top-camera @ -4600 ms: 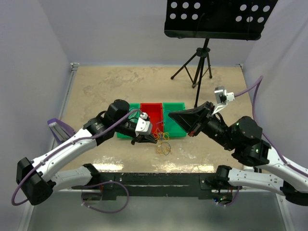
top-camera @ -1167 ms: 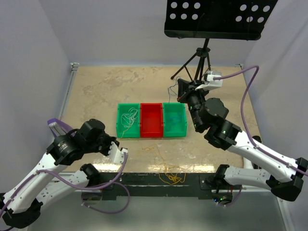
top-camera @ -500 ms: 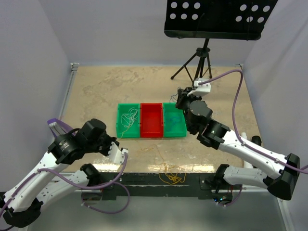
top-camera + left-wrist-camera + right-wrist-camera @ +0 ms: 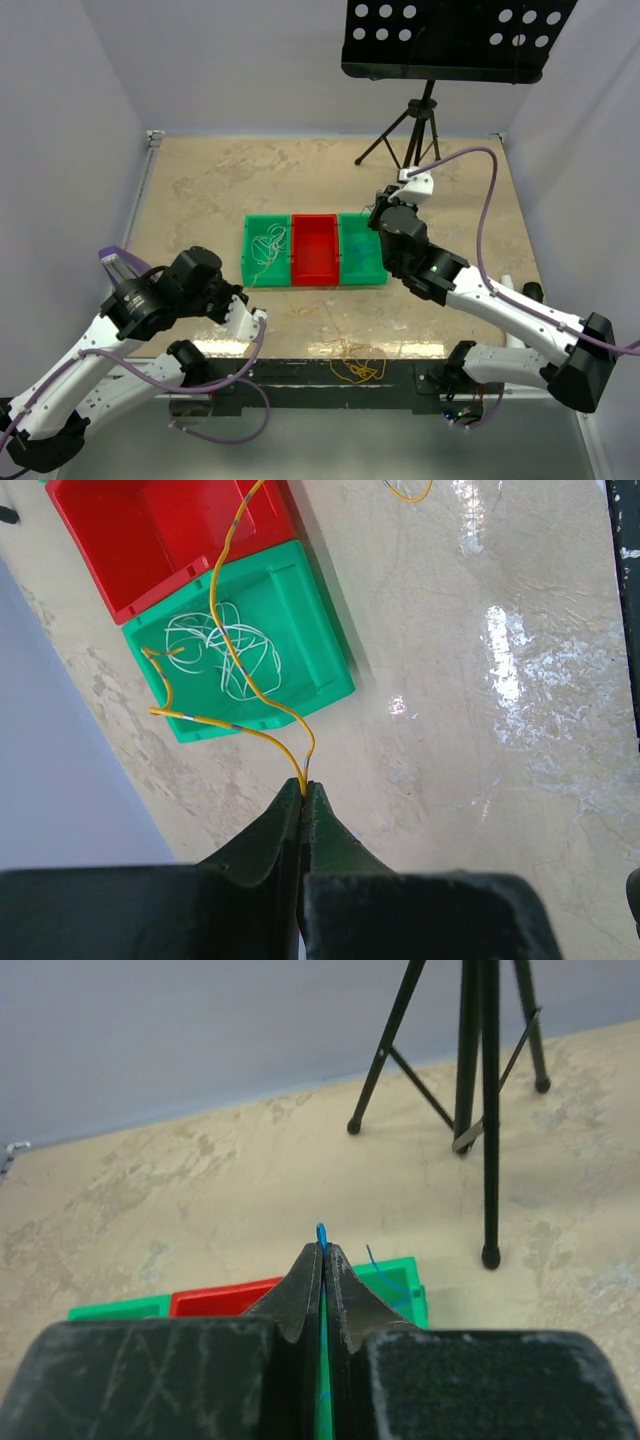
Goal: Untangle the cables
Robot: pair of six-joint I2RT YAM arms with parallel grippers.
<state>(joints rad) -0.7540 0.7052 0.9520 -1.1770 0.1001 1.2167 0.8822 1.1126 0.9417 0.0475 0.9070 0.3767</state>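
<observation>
Left wrist view: white cable (image 4: 225, 652) lies sorted in the left green bin (image 4: 322, 610) — apparently done. Left gripper (image 4: 304, 786) clamps the yellow cable (image 4: 214, 580), right gripper (image 4: 322, 1251) the blue cable (image 4: 321, 1232) — both yet unplaced.

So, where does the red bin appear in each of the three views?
Top external: the red bin lies near the picture's centre.
Left wrist: upper left corner, cut by the frame.
Right wrist: a thin red strip just left of the right tool.
Shared landmark: the left green bin, touching it; below it in the left wrist view, a rim strip left of it in the right wrist view.
</observation>
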